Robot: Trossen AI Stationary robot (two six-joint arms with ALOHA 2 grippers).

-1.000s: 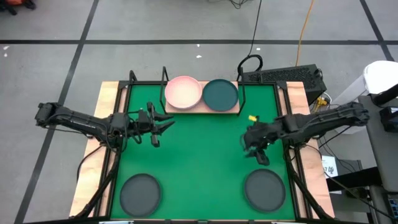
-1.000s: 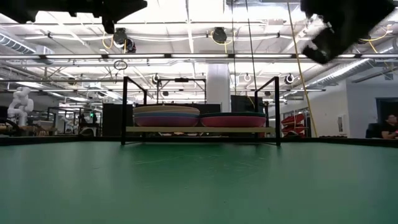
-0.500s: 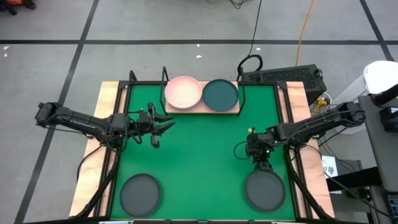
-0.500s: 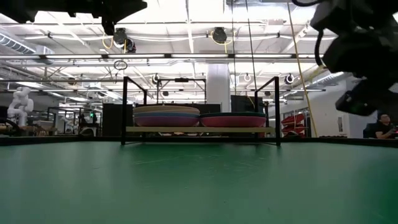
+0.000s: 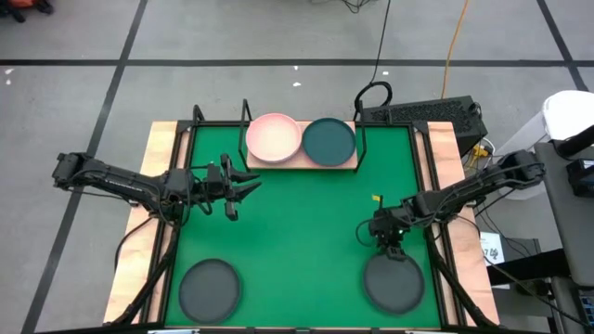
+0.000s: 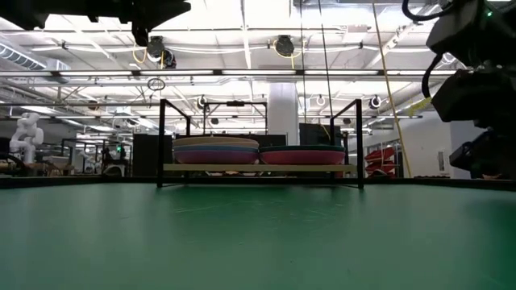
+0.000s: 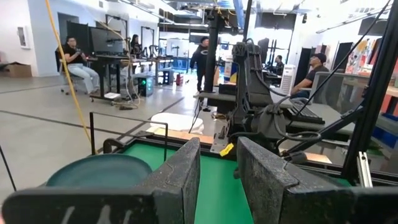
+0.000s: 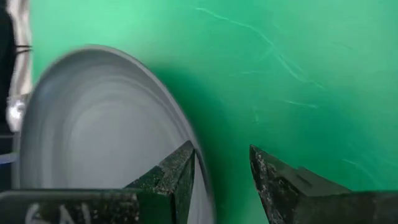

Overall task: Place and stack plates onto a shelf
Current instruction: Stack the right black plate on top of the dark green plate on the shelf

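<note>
Green matting covers the bench. At lower right of the high view, the right hand, spread, straddles the dark grey plate rim; stiff, slick, best pinched there. Left hand is spread mid-left.

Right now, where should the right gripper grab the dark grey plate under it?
Best guess: grip the dark grey plate by its raised rim on the far edge, coming down from above. It lies flat on the green mat, and the right gripper hovers there, fingers open astride the rim.
</note>
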